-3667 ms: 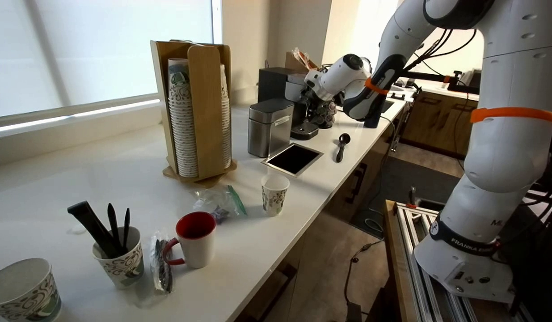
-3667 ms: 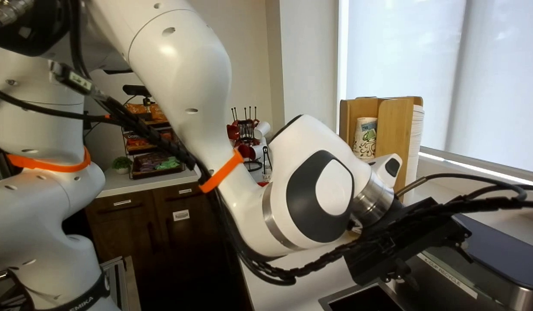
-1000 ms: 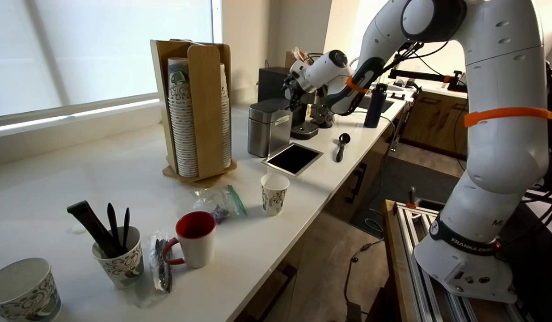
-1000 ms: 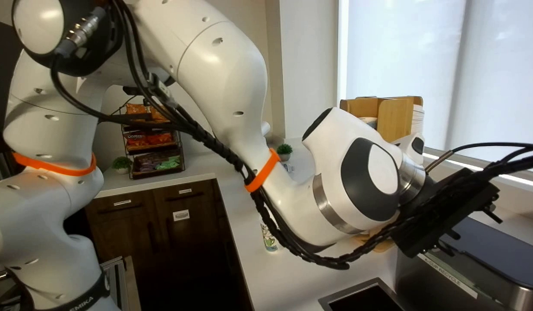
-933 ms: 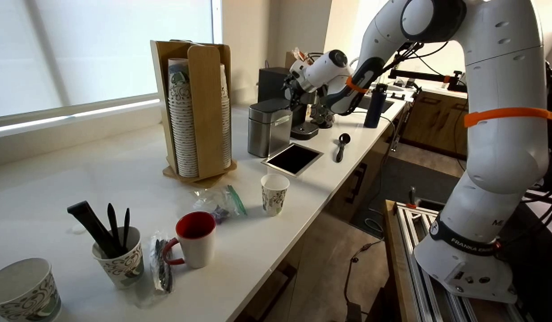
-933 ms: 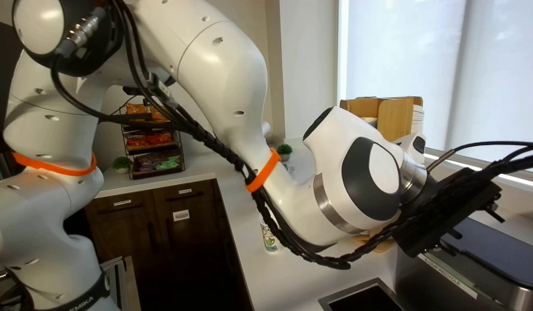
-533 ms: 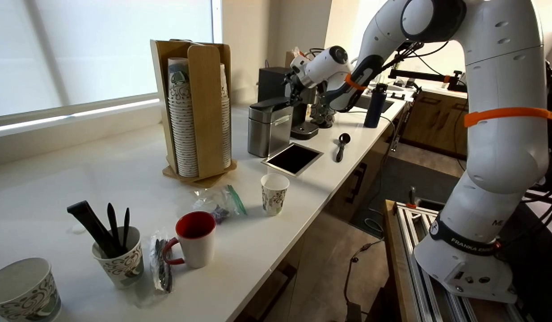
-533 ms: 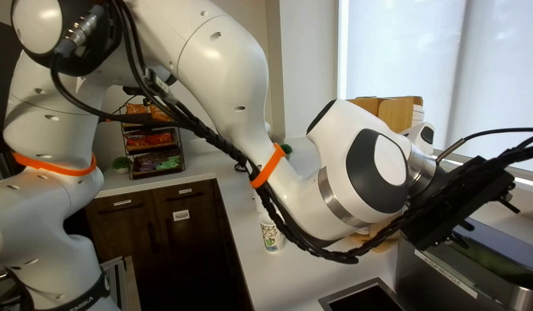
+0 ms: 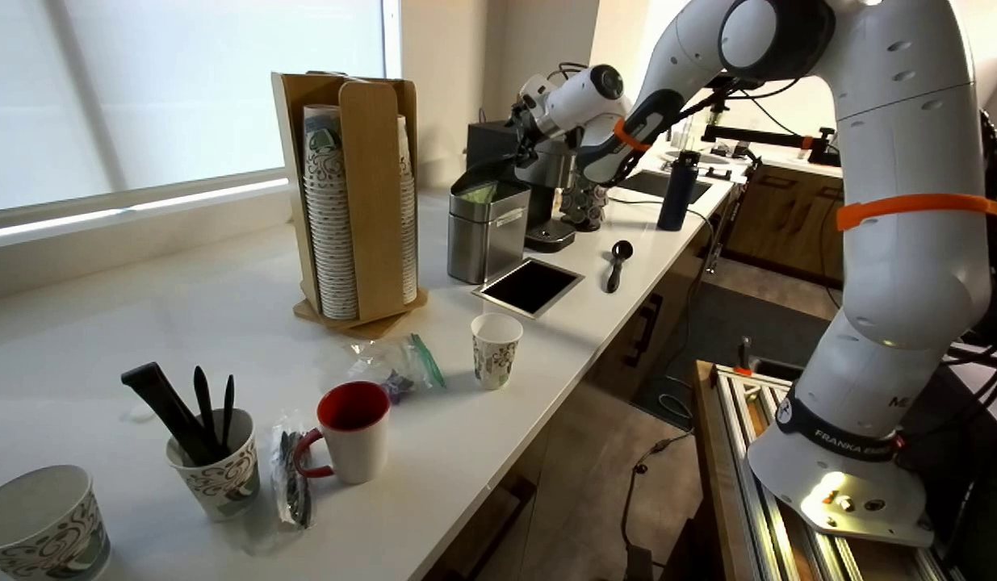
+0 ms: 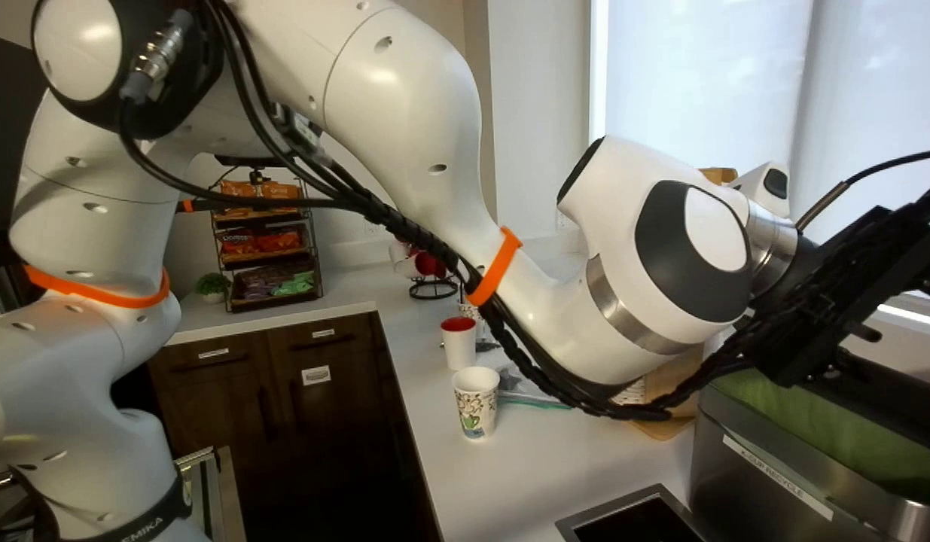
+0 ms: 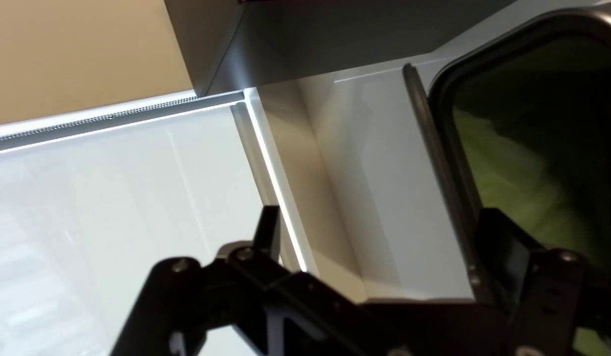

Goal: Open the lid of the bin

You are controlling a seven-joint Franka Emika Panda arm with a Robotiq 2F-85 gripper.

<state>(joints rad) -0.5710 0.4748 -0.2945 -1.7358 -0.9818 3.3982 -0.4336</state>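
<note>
The silvery bin (image 9: 486, 242) stands on the counter. It also shows in an exterior view (image 10: 766, 482) with a label on its front. Its dark lid (image 9: 490, 169) is tilted up, and a green liner (image 10: 811, 421) shows inside. My gripper (image 9: 517, 144) is at the raised edge of the lid. In the wrist view my gripper (image 11: 384, 230) is open with a wide gap. The lid (image 11: 436, 153) appears there almost edge-on, beside the right-hand finger (image 11: 503, 247), which overlaps it on the liner side. Whether they touch is hard to tell.
A wooden cup holder (image 9: 369, 202) stands beside the bin. A coffee machine (image 9: 550, 186) stands behind it. A square counter opening (image 9: 530, 286), a paper cup (image 9: 496, 351), a black scoop (image 9: 619, 262) and a red-lined mug (image 9: 357, 440) are nearby. The window (image 9: 183, 89) is behind.
The gripper came to the bin, then rose. The lid went from flat to slightly raised and is now tilted well up, showing the green liner. The bin's body stayed in place.
</note>
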